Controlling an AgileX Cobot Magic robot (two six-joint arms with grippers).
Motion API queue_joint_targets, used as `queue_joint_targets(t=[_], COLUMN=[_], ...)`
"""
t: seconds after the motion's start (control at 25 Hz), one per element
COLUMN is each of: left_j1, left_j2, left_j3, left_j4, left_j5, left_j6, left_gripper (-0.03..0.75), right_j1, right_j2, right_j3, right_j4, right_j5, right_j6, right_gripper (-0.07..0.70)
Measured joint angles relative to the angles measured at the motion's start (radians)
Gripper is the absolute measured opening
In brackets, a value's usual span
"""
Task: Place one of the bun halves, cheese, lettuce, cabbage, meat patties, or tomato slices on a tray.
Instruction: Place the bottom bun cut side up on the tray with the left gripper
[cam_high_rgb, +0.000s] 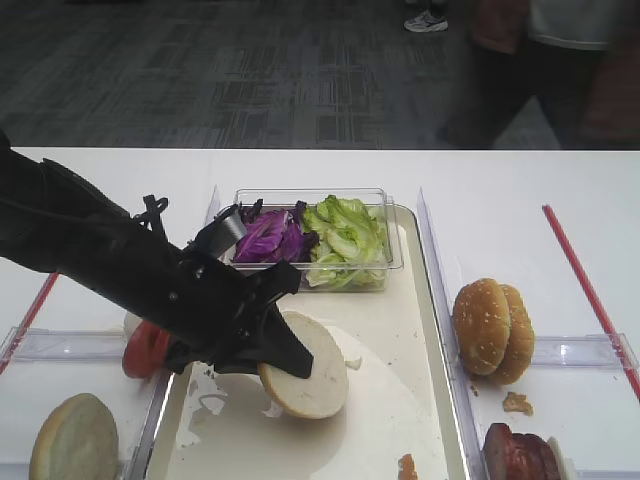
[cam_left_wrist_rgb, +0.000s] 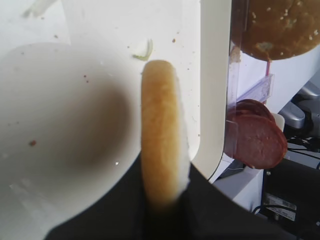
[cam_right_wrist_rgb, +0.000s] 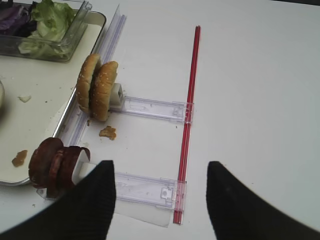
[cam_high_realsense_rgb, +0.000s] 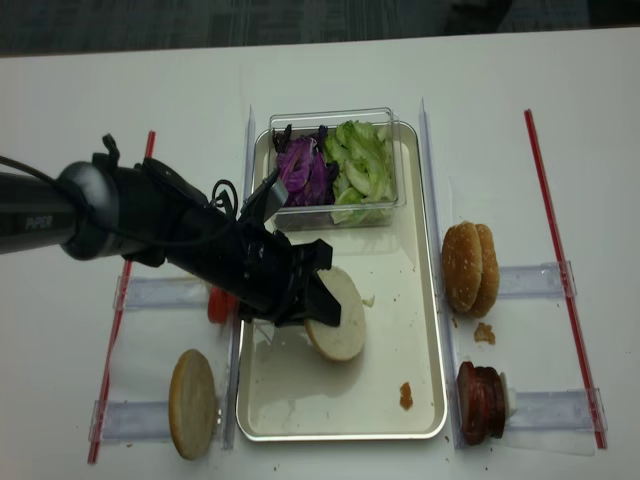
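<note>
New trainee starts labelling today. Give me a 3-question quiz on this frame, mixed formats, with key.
1. True or false: the left gripper is shut on the bun half, holding it over the tray.
2. Multiple choice: what sits in the clear plastic box at the tray's far end? A) tomato slices and cheese B) cabbage and lettuce C) meat patties D) sesame buns
3. Fill in: the two sesame-seeded buns stand on edge on the tray's ____ side in the exterior high view.

Key
1. True: the fingers pinch the bun half by its edge.
2. B: purple cabbage beside green lettuce.
3. Right, outside the tray, with the meat patties nearer the camera.
</note>
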Motion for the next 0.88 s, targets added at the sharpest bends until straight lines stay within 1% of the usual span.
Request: queue_joint_targets(t=[0.36, 0.64, 0.88], left_j1=[0.000, 0.000, 0.000], left_j2=[0.002, 0.038, 0.038], left_j3=[0.000, 0.000, 0.000], left_j4=[0.006, 0.006, 0.006], left_j5=[0.002, 0.018, 0.018], left_j6=[-0.019, -0.021, -0.025], left_gripper=[0.076, 0.081, 0.134], right_j1=[0.000, 0.000, 0.000], right_j2=[0.000, 0.000, 0.000], right_j3=[0.000, 0.000, 0.000], right_j4=[0.000, 0.000, 0.000], right_j5=[0.000, 0.000, 0.000], right_j6=[0.000, 0.000, 0.000], right_gripper=[0.427, 0.427, 0.427])
